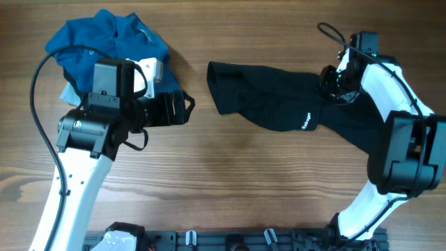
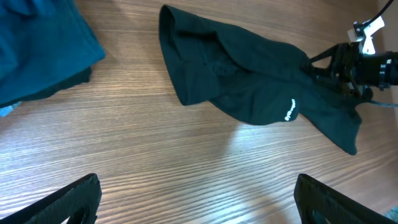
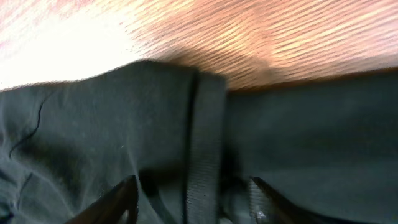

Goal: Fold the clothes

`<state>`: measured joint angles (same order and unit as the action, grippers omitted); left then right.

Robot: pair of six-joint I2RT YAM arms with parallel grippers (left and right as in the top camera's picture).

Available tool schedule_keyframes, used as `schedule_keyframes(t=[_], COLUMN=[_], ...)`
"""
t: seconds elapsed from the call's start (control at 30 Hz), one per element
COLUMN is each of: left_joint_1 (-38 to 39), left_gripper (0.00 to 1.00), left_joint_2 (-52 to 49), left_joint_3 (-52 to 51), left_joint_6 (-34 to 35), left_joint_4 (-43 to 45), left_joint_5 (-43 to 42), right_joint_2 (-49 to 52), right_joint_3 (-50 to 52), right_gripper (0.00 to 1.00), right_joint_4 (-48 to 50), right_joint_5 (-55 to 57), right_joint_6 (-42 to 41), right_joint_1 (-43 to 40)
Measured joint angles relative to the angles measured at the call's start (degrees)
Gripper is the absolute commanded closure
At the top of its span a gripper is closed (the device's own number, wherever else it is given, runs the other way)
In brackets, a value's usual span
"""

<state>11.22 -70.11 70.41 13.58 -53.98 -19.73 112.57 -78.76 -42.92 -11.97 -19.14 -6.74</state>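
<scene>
The right fingers (image 3: 126, 198), blurred tips only, stand partly apart astride a thick hem of the black shirt (image 1: 279, 97); whether they pinch it cannot be told. The left fingers (image 2: 74, 199), cropped by the frame, spread wide above the wood-grain table (image 1: 244, 174). The soft shirt lies crumpled mid-table, its right end under the arm; a rumpled teal-blue garment (image 1: 104, 38) lies partly behind the left arm.

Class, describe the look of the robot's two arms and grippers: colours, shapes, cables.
Both arms have white links joined by boxy black joint housings. The left arm and right arm each trail a thin black cable. The left gripper and right gripper are black, two-fingered.
</scene>
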Motion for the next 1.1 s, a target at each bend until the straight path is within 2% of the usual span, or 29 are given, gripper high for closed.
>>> schedule_keyframes(t=[0.07,0.1,0.27,0.37,0.47,0.6,0.7,0.87,1.1], left_joint_1=[-0.02,0.0,0.0,0.0,0.0,0.0,0.0,0.0,0.0], left_gripper=[0.0,0.0,0.0,0.0,0.0,0.0,0.0,0.0,0.0], left_joint_2=[0.0,0.0,0.0,0.0,0.0,0.0,0.0,0.0,0.0], left_joint_3=[0.0,0.0,0.0,0.0,0.0,0.04,0.04,0.04,0.04], left_joint_6=[0.0,0.0,0.02,0.0,0.0,0.0,0.0,0.02,0.0], left_joint_4=[0.0,0.0,0.02,0.26,0.85,1.07,1.33,1.64,3.5], left_joint_5=[0.44,0.59,0.98,1.03,1.03,1.03,1.07,1.14,1.27], right_joint_2=[0.26,0.26,0.26,0.24,-0.02,-1.03,-1.92,-2.1,-2.12], right_joint_3=[0.04,0.04,0.04,0.26,0.7,0.7,0.63,0.63,0.63], right_gripper=[0.93,0.96,0.96,0.96,0.96,0.96,0.96,0.96,0.96], right_joint_4=[0.11,0.31,0.94,5.99,17.88,35.23,39.8,32.68,17.33], right_joint_5=[-1.88,-2.75,-10.62,-16.9,-25.16,-30.97,-31.3,-30.91,-27.93], right_joint_6=[-0.02,0.09,1.42,1.49,1.16,-4.13,-8.57,-10.91,-3.39], right_joint_1=[0.11,0.11,0.11,0.09,0.09,0.09,0.09,0.09,0.11])
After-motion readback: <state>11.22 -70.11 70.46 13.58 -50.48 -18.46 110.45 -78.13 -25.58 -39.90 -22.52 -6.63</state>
